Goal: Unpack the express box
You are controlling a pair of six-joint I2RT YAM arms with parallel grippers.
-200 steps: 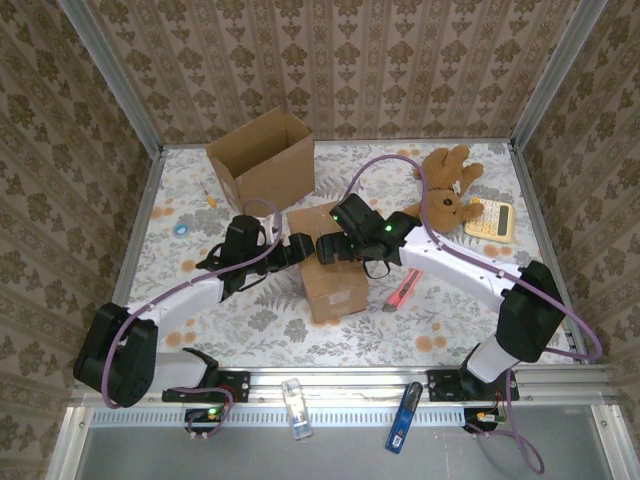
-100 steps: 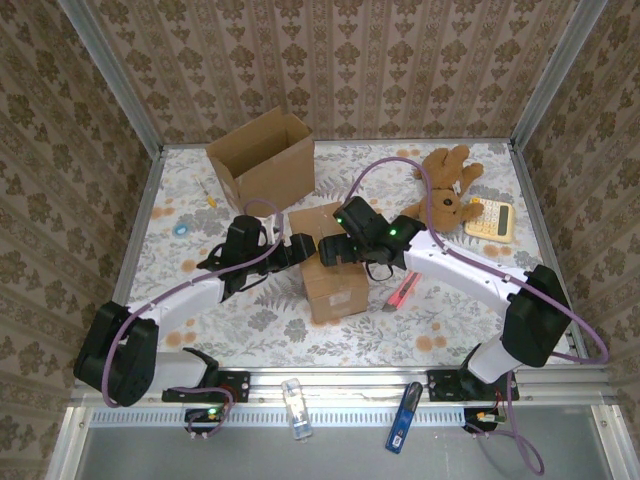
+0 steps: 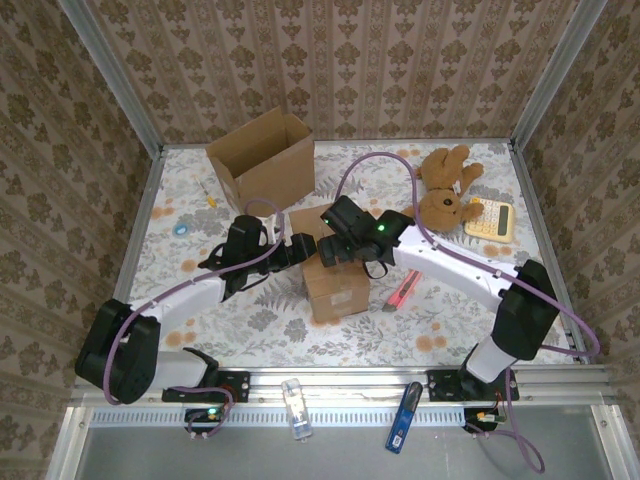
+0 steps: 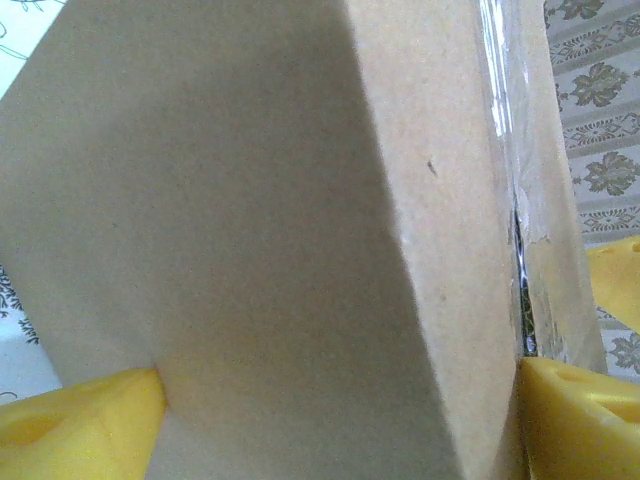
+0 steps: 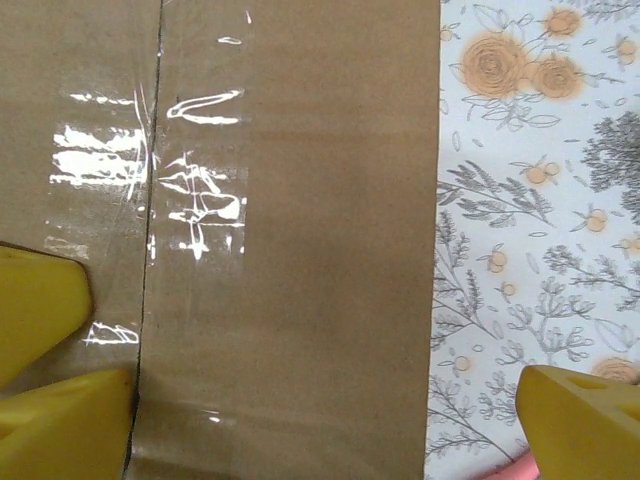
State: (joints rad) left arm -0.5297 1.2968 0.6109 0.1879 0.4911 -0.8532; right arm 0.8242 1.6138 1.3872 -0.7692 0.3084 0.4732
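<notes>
Express box (image 3: 335, 287) clamped in left claw (image 4: 340, 372), right claw (image 5: 325, 385) wide open, straddling its taped top's edge

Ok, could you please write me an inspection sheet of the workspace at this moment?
Surface: floral tablecloth, flat.
Job's things: taped express box at centre, seam closed; open cardboard box behind it.
Clutter: teddy bear, calculator, red utility knife.
End effectors: left end effector clamps the express box sides; right end effector open above its taped seam.
Cables: purple cables loop over the table.
Surroundings: wallpapered walls, metal frame.
</notes>
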